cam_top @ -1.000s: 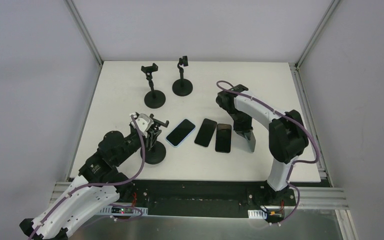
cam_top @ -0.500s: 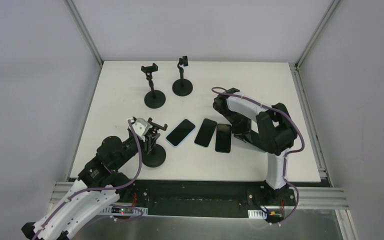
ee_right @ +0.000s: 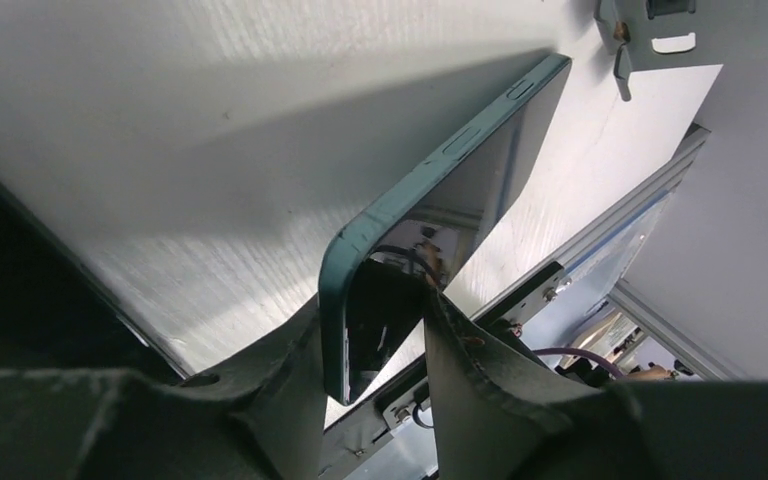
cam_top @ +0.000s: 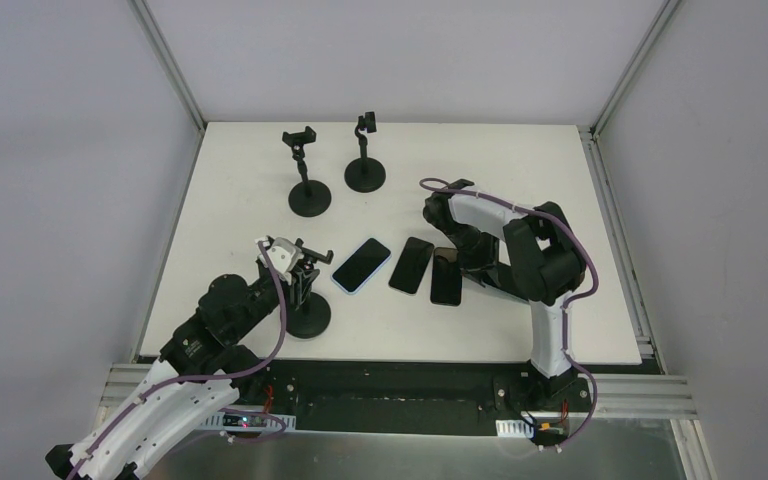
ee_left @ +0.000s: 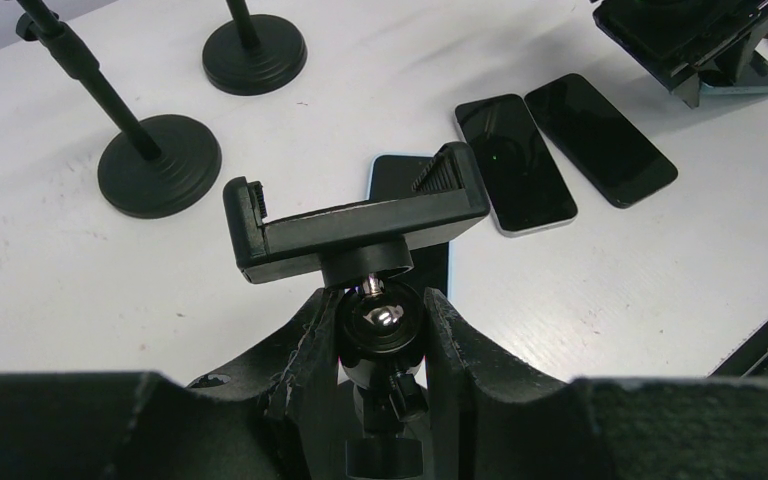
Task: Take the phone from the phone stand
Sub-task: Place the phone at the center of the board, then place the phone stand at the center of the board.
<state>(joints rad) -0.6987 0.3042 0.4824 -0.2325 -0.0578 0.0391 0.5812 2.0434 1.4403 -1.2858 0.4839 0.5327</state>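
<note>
The black phone stand stands at the near left, and its clamp is empty. My left gripper is shut on the stand's ball joint just under the clamp; it also shows in the top view. My right gripper is opening at one corner of a teal-edged phone, tilted with its lower edge close to the white table. In the top view the right gripper sits low, just right of the row of phones, and the arm hides that phone.
Three dark phones lie side by side on the table. Two more empty black stands stand at the back. The table's front edge and metal rail are near the right gripper.
The right arm has folded down with the phone, bringing it low beside the row of phones. The left gripper has stayed on the stand.
</note>
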